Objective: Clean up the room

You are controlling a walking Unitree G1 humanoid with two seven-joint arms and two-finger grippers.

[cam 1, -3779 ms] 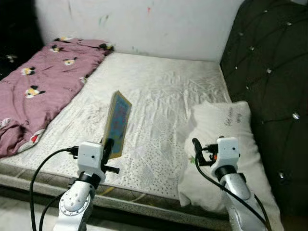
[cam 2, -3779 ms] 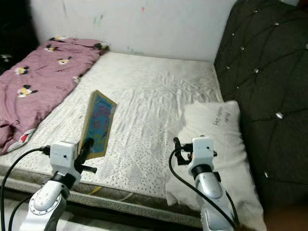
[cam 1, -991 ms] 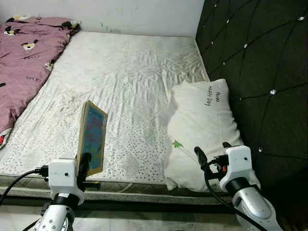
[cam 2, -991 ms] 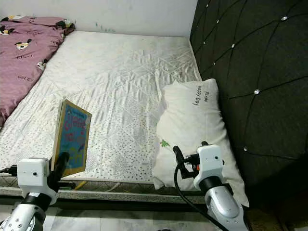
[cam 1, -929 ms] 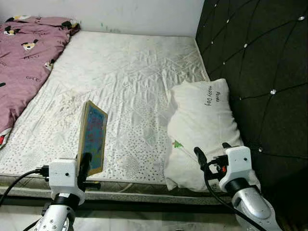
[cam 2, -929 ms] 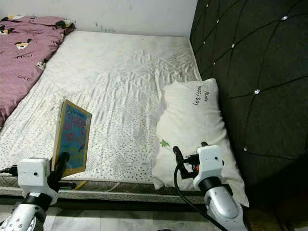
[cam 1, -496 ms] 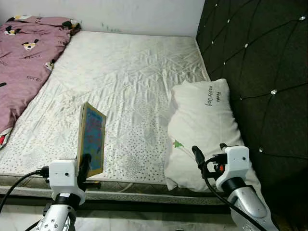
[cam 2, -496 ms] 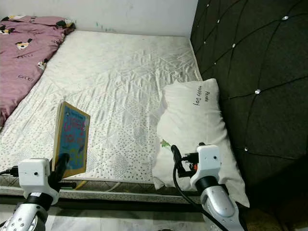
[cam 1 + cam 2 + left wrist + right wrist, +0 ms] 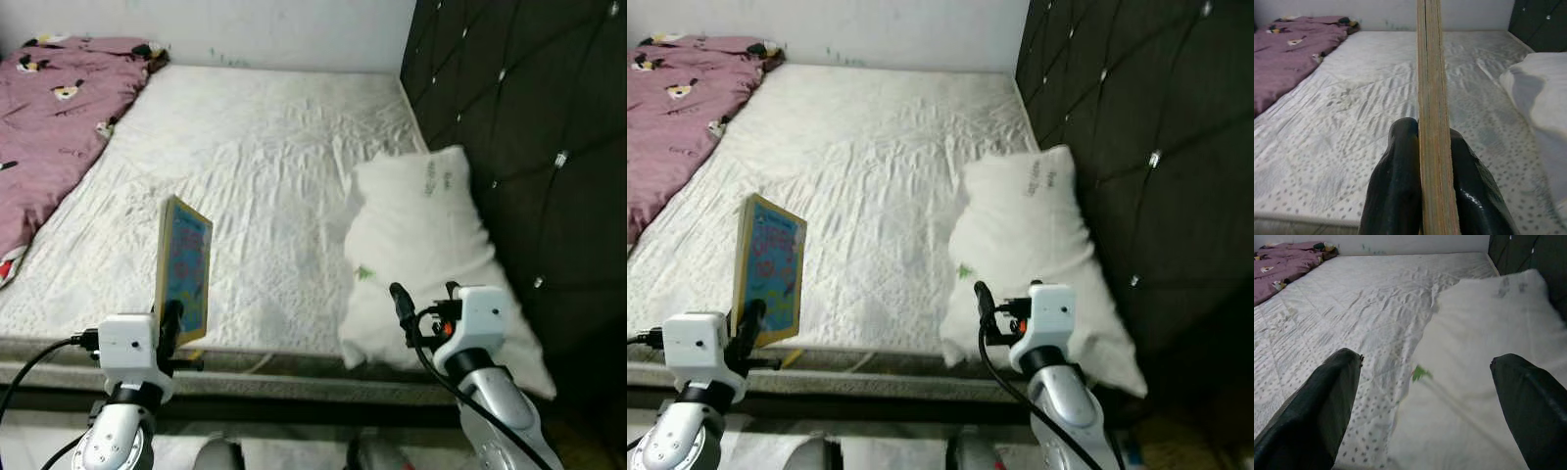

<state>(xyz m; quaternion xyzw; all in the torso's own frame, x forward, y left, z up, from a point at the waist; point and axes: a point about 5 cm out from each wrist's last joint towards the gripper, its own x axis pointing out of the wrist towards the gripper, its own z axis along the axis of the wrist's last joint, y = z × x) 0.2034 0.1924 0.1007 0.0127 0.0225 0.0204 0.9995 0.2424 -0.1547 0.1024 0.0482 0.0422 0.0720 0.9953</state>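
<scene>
White quilted mattress (image 9: 265,186) carries one white pillow (image 9: 421,245); left gripper (image 9: 1421,161) pinches one thin upright book (image 9: 183,266), right gripper (image 9: 1425,396) spread apart.

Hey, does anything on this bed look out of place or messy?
The purple blanket lies crumpled along the far left edge of the mattress, and the white pillow sits askew, overhanging the near edge.

Left fingers (image 9: 1400,186) clamped, right fingers (image 9: 1322,406) apart.
</scene>
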